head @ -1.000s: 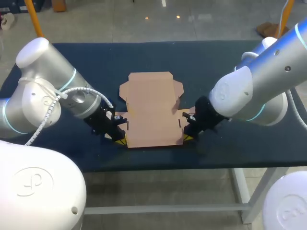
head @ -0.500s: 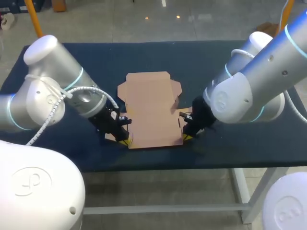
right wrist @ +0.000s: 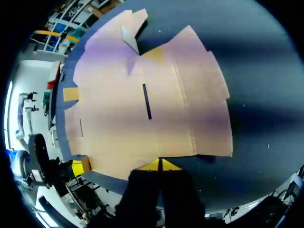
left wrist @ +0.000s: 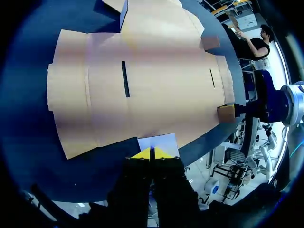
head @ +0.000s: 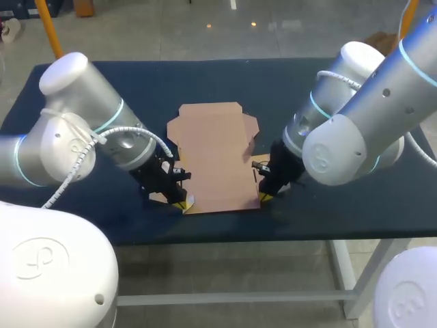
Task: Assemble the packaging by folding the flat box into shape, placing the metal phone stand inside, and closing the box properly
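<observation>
Barely begun. Flat box [head: 217, 154] spread out on the table [head: 136, 82] near its front edge, no wall raised. Left gripper [head: 179, 203] at its near left corner, right gripper [head: 265, 197] at its near right corner, each with yellow tips pressed together and perhaps gripping the card's edge. Left to do, judging by this: folding, filling, closing.

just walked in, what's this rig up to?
Box assembly, early stage. The flat box lies unfolded on the table. Both arms are down at its near edge, one at each corner. The left jaws are shut at a small pale flap, and the right jaws are shut at the opposite corner. I cannot tell whether either is actually pinching card. No phone stand is in view.
</observation>
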`<control>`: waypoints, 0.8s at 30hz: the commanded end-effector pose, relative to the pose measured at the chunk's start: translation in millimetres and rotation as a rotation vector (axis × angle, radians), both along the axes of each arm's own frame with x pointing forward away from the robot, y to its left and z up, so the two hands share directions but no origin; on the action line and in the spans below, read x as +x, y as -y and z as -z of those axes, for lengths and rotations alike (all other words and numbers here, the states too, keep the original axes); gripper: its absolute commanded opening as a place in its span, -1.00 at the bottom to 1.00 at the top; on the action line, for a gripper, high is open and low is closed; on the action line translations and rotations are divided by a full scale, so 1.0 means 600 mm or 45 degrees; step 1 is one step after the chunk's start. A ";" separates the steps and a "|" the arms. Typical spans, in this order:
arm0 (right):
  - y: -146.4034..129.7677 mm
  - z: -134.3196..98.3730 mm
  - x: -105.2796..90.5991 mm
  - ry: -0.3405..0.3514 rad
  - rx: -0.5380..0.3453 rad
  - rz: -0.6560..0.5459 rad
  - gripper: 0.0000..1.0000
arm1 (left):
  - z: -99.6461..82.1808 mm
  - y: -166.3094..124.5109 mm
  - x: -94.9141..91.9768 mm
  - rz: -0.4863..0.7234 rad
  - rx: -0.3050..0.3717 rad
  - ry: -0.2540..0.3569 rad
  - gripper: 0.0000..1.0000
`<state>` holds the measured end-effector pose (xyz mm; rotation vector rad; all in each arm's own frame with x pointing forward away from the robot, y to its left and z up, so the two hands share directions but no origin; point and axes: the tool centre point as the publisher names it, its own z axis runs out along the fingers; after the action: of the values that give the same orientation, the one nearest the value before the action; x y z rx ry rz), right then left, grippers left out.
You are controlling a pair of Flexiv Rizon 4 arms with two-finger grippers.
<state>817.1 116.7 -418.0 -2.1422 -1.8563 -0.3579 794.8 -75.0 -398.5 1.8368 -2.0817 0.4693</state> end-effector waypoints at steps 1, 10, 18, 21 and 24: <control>-0.007 0.001 -0.005 0.007 -0.045 0.005 -1.00 | 0.007 0.012 0.005 0.003 0.017 -0.006 -1.00; -0.004 -0.003 -0.008 0.008 -0.025 0.018 -1.00 | 0.014 0.019 0.004 -0.005 0.030 -0.004 -1.00; 0.001 -0.009 -0.011 0.023 0.020 0.047 -1.00 | 0.019 0.020 0.002 -0.016 0.032 -0.006 -1.00; 0.004 -0.012 -0.012 0.028 0.048 0.055 -1.00 | 0.020 0.020 0.001 -0.020 0.034 -0.007 -1.00; 0.006 -0.014 -0.013 0.032 0.072 0.061 -1.00 | 0.021 0.021 0.001 -0.024 0.037 -0.006 -1.00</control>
<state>810.6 118.0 -412.2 -2.1787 -1.7993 -0.4344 795.6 -84.6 -408.2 1.8657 -2.0760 0.4488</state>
